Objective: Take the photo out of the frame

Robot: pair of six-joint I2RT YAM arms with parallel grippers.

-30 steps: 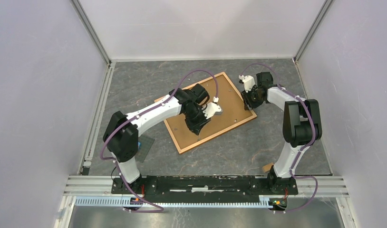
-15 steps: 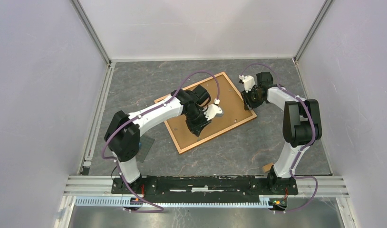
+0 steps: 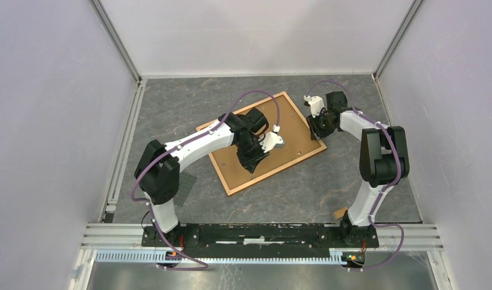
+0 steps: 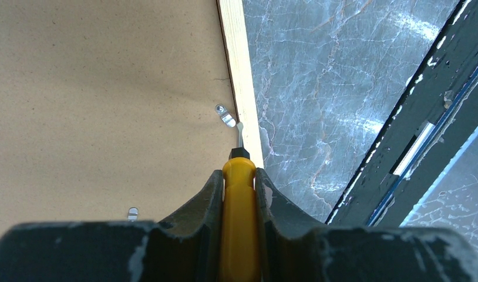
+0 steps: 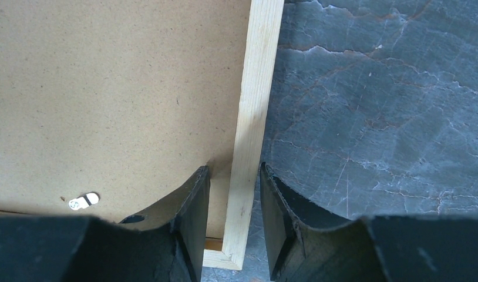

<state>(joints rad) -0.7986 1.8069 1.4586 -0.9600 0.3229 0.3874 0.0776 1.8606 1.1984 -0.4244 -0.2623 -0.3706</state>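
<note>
Brown fibreboard faces up: the frame [image 3: 289, 142] lies back-up on the grey table [image 5: 372, 117], under and between both grippers. The left arm reaches forward and rightward from its base, its wrist bent down over the board's middle. The left gripper [image 4: 239, 176] is clamped on a yellow-handled screwdriver [image 4: 239, 229]. The thin tip stretches out ahead of the fingers, close to a small metal clip [image 4: 226, 116] just inside the pale wooden border [image 4: 239, 70]. The right arm rises from its base and then folds forward and leftward, with its wrist tipped down at the frame's corner. The right gripper [image 5: 234, 176] stands parted astride the border there. One finger is over the board, with a gap to the wood, and the other is at the outer edge.
</note>
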